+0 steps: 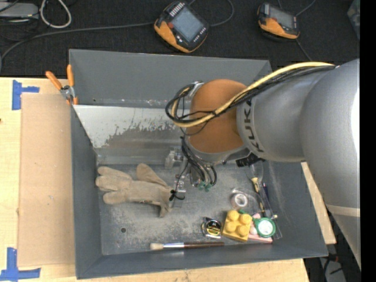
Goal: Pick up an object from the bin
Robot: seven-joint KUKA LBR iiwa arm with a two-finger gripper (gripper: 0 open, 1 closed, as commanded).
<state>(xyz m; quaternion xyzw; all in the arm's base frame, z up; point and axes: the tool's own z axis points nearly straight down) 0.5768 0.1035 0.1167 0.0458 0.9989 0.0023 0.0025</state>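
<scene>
Your gripper hangs at the one tan glove's cuff, and you cannot tell its grip; one paintbrush and one yellow brick lie nearby.

You can read one word: KUKA, in dark letters running up the grey casing of the arm, beside its orange cover. Print on the small things in the bin or on the two handheld devices beyond it is too small to read.
</scene>
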